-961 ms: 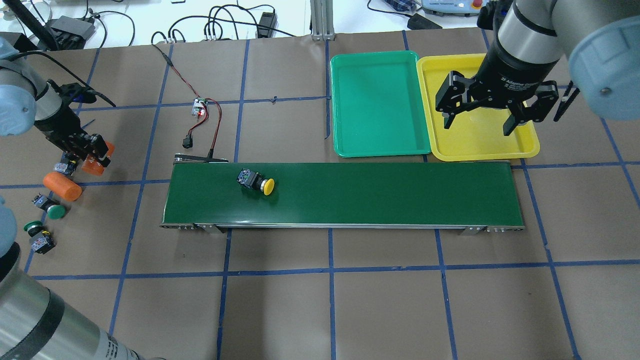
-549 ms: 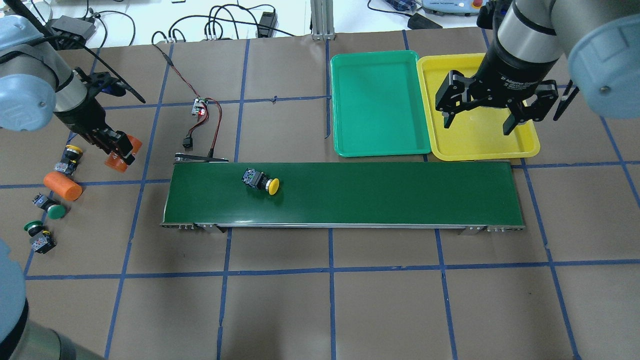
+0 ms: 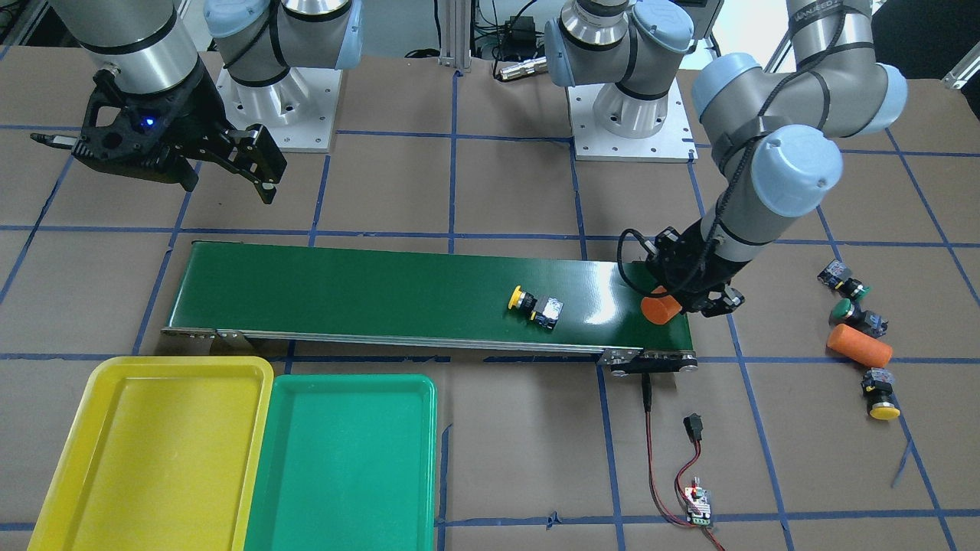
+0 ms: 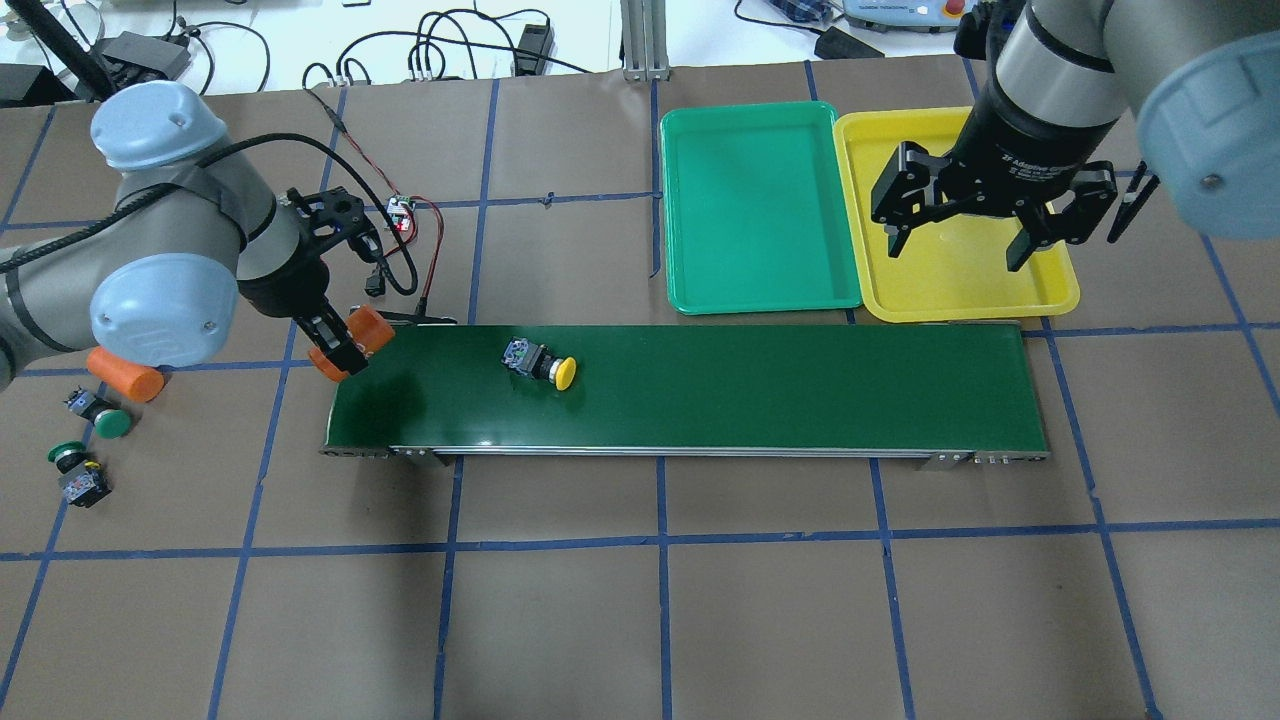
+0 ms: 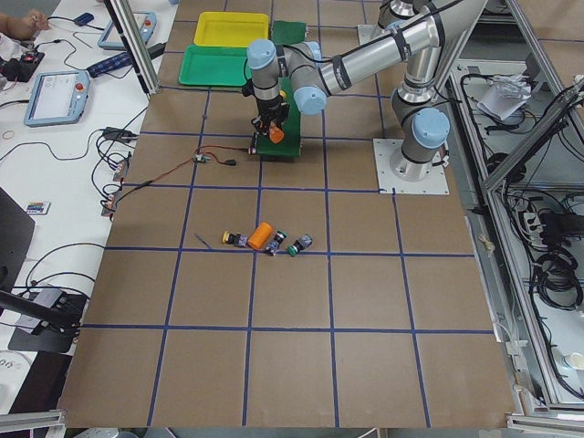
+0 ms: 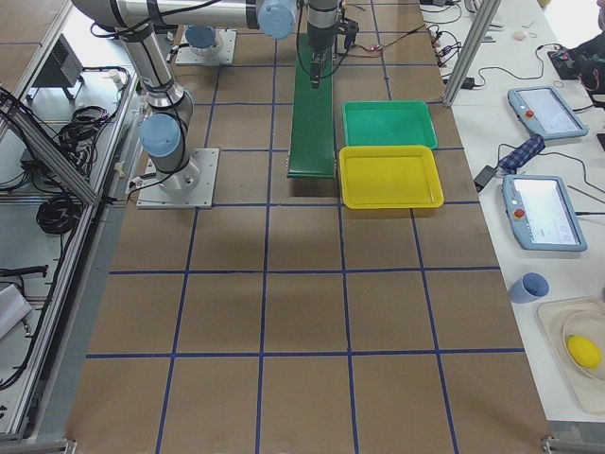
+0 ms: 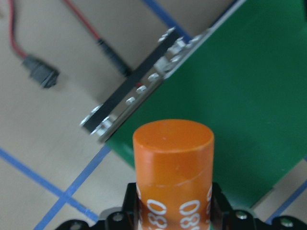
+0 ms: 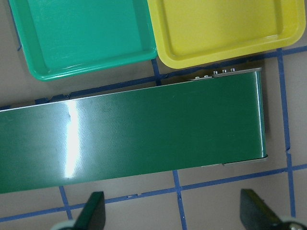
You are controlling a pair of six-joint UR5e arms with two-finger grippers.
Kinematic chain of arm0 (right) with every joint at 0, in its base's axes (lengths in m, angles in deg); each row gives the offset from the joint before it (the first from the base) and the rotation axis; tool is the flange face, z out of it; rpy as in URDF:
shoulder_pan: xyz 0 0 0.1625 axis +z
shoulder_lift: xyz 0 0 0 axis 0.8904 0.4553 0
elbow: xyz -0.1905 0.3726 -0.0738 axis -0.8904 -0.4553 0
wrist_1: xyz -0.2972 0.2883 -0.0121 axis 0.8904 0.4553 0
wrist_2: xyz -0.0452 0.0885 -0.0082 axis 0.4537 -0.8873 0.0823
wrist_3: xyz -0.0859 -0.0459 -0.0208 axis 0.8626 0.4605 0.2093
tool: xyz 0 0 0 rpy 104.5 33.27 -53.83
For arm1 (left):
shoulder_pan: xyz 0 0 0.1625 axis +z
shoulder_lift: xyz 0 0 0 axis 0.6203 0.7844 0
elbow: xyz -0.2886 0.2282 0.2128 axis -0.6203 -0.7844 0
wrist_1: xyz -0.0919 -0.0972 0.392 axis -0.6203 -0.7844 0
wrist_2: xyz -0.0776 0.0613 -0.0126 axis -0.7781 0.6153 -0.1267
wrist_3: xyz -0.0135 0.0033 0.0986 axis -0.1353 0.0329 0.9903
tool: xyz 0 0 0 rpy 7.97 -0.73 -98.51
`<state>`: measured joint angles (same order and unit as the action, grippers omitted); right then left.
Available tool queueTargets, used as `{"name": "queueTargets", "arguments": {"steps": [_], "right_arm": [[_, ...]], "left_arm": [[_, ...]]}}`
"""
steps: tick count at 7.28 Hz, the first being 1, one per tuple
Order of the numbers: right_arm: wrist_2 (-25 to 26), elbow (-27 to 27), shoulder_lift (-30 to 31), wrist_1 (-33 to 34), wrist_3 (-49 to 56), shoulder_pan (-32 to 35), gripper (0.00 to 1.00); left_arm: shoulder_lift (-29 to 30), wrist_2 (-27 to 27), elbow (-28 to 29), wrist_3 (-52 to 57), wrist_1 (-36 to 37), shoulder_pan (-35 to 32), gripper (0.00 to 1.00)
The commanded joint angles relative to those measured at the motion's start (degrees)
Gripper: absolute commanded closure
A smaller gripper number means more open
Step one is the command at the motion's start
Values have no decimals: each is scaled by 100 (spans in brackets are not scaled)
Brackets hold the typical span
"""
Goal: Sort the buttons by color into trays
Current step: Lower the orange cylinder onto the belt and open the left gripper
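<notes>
A yellow-capped button (image 4: 540,365) (image 3: 534,304) lies on its side on the dark-green conveyor belt (image 4: 750,390), left of its middle. Two green-capped buttons (image 4: 103,418) (image 4: 72,468) lie at the table's left edge. A third loose button (image 3: 879,394), yellow-capped, shows in the front view. My left gripper (image 4: 345,345) (image 3: 666,304) is shut on an orange cylinder (image 7: 172,163) over the belt's left end. The green tray (image 4: 755,200) and yellow tray (image 4: 900,290) sit behind the belt's right half, both empty. My right gripper (image 4: 960,245) (image 8: 175,215) hangs open above the belt's right half.
A second orange cylinder (image 3: 859,345) lies among the loose buttons. A small circuit board (image 4: 402,212) with red and black wires sits behind the belt's left end. Brown paper with blue tape lines covers the table.
My left arm has carried the orange cylinder rightward from the loose pile to the belt's left end. The yellow button has travelled a little to the right on the belt. The right gripper has stayed still.
</notes>
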<state>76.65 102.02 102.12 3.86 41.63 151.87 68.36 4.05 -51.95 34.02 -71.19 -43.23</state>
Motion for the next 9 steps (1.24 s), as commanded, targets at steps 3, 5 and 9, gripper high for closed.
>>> {"name": "queueTargets", "arguments": {"steps": [3,5,9], "right_arm": [[0,0,0,-3,-7,0,0],[0,0,0,-3,-7,9,0],[9,0,0,-3,-7,0,0]], "left_arm": [[72,77,-292,390,286,-614,100],[223,200,-460,495,822,-623,98],[-31,218,-399,451,745,-528,0]]}}
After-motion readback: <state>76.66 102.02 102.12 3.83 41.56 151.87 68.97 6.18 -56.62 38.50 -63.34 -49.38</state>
